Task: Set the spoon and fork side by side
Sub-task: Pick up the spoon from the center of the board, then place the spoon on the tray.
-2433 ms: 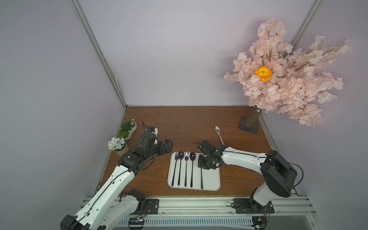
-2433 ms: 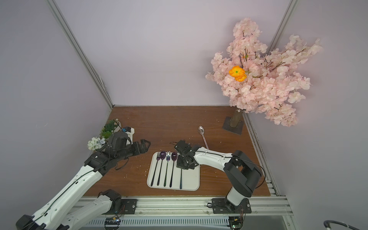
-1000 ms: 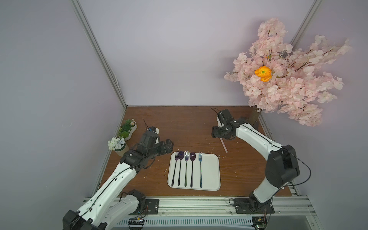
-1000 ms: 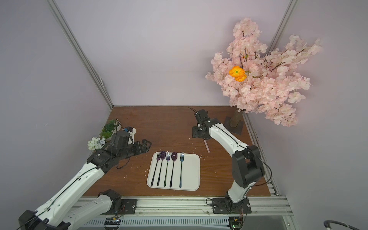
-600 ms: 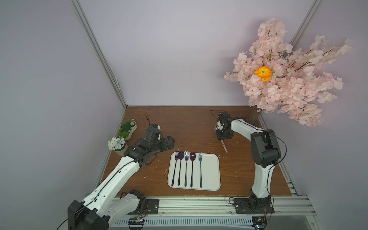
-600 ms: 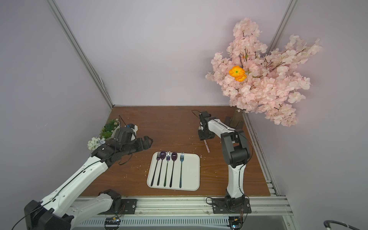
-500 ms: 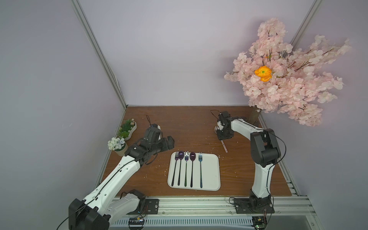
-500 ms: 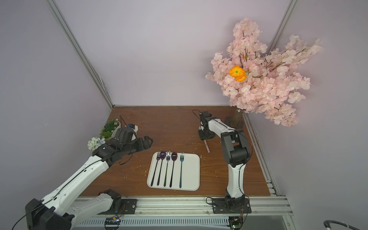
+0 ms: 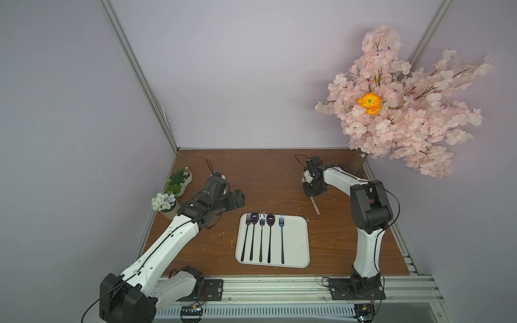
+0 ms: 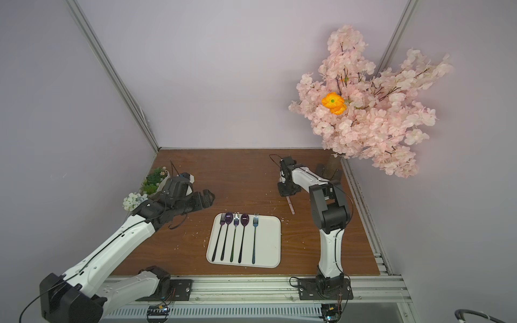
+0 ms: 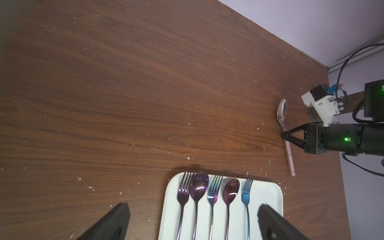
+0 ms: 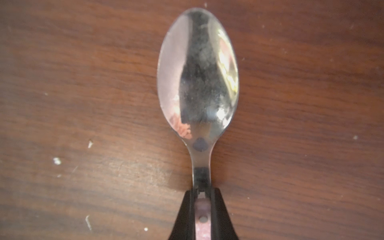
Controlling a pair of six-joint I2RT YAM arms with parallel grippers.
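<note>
Tabletop (image 9: 265, 173) is mostly bare, w/ the blossom tree (image 9: 397, 112) at far right. The white tray (image 9: 296, 246) sits near centre and carries five pcs in a row, fork/spoon alternating. The blue fork (image 9: 282, 237) is rightmost, w/ free tray space to its right.

Left fingers (image 11: 116, 218) are spread wide w/ nothing in them, hovering just left of the tray's far end.

Right fingers (image 12: 185, 216) are closed in on the silver spoon (image 12: 197, 72), pinching it where the neck meets the pink handle. The spoon lies flat on the tabletop at far right, well apart from the tray, bowl pointing far.

My guess at the step: grasp made, lift not yet done.

Risks from here:
- The grip is up by the bowl, so the long handle hangs free. It could pivot or droop on the lift, and the spoon would land skewed.
- It's thin, slick metal and the pinch is narrow, so it may slip out if I move fast.
- On the drop-in, a swinging handle could knock the blue fork and wreck the row.
</note>
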